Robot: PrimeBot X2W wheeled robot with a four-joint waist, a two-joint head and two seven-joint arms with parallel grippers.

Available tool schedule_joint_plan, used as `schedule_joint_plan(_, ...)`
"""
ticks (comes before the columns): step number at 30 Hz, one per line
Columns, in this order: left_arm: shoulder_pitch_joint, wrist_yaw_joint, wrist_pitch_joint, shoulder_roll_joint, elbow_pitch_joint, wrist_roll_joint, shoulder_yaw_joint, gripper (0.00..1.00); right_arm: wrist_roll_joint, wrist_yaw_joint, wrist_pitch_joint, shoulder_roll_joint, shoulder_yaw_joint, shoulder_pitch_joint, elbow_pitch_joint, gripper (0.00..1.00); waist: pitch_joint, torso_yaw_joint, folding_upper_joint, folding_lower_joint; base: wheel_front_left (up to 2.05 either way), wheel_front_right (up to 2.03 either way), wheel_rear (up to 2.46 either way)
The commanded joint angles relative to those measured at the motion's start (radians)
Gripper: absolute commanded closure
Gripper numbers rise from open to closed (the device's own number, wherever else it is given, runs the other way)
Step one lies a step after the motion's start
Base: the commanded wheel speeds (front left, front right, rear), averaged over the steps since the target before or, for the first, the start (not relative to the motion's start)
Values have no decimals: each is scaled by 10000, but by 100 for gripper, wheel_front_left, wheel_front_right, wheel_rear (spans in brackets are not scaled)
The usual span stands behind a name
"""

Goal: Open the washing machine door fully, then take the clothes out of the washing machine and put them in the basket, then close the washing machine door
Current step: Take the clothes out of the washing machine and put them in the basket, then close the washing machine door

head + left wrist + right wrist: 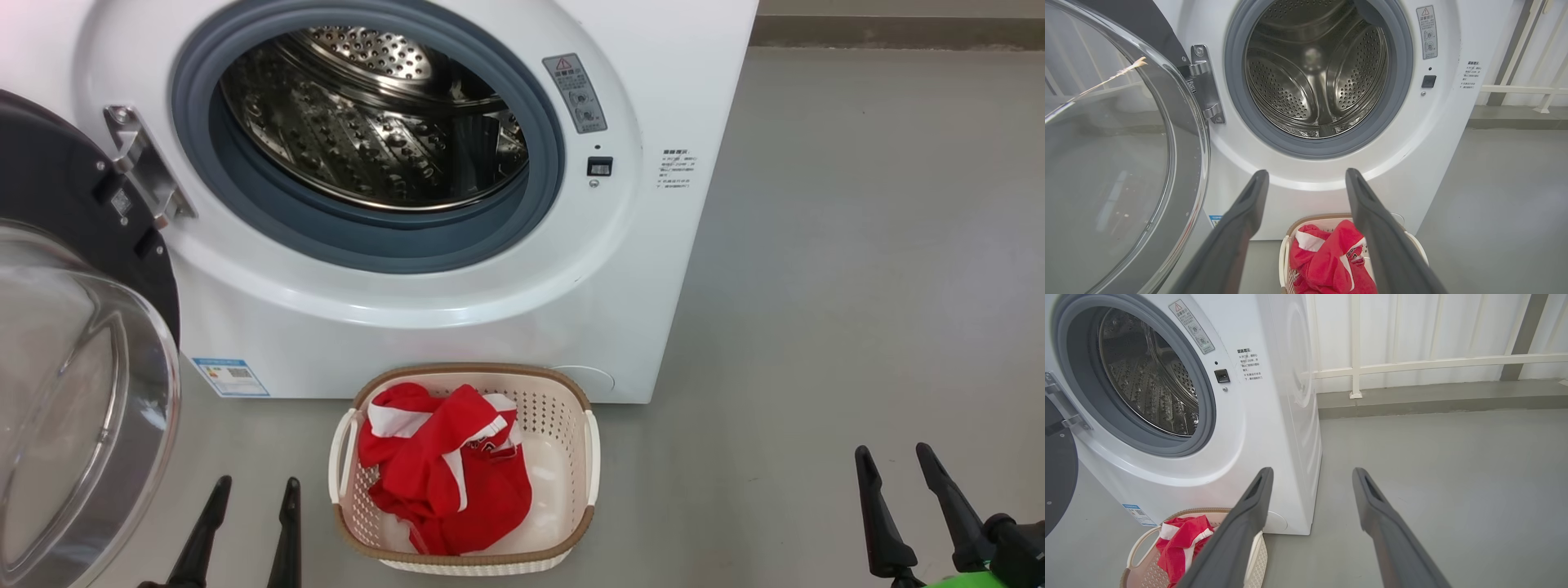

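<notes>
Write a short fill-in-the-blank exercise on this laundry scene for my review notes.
1. The washing machine door stands ____.
2. The clothes in the basket are mainly ____.
3. The drum of the washing machine is ____.
4. The left end effector and right end effector hold ____.

Missing: open; red; empty; nothing.

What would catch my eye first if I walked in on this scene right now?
The bright red clothes heaped in the cream basket on the floor before the white washing machine stand out first. Above them gapes the shiny steel drum, no garment visible inside, and the washing machine door with its bulging glass stands swung open at the left.
</notes>
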Motion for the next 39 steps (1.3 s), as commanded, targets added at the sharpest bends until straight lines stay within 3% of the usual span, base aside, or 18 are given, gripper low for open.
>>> schedule_joint_plan(1, -267, 45, -51, 139, -257, -87, 298, 0, 95, 65, -63, -137, 177, -177, -277, 0, 5, -1, 0, 0, 0, 0, 0)
schedule_joint_plan(14, -333, 94, -51, 139, -195, 26, 306, 0, 100, 65, -63, -100, 146, -229, -272, 0, 75, -1, 0, 0, -26, 26, 0)
schedule_joint_plan(30, -382, 73, -51, 139, -306, -164, 337, 0, 88, 65, -63, -65, 140, -336, -283, 0, 197, 27, 0, 0, -165, 165, 0)
schedule_joint_plan(39, -455, 116, -51, 139, -309, -152, 269, 0, 81, 65, -63, -50, 109, -387, -267, 0, 249, 56, 0, 0, -78, 78, 0)
